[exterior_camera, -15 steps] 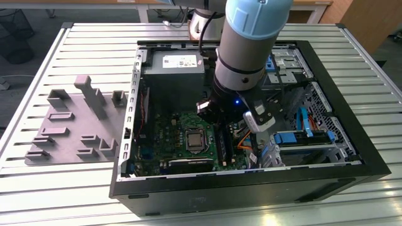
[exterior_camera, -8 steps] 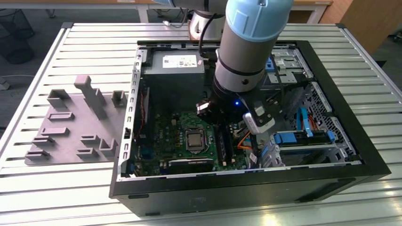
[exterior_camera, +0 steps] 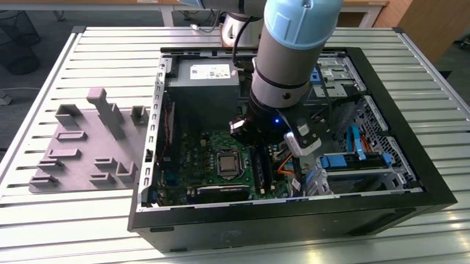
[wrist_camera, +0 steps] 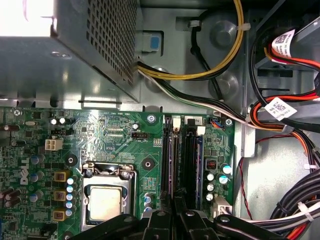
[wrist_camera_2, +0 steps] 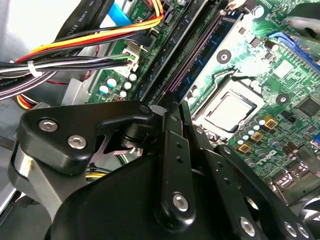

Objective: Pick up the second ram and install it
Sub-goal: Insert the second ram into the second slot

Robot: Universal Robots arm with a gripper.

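My gripper (exterior_camera: 253, 144) reaches down into the open computer case, over the memory slots of the green motherboard (exterior_camera: 195, 159). In both wrist views its fingers (wrist_camera_2: 167, 150) are drawn together, and the gripper (wrist_camera: 175, 207) is shut on the second ram (wrist_camera: 173, 160). That ram is a thin stick seen edge-on. It stands in the black slot and runs straight out from the fingertips (wrist_camera_2: 196, 54). A blue-green stick (wrist_camera: 200, 160) stands in the neighbouring slot. How deep the held stick sits is hidden by the fingers.
The processor socket (wrist_camera: 105, 202) lies beside the slots. The grey power supply (exterior_camera: 202, 93) and bundles of cables (wrist_camera: 280, 125) crowd the far end. A blue drive cage (exterior_camera: 345, 162) stands at the exterior view's right, and a grey parts fixture (exterior_camera: 88, 143) lies outside the case.
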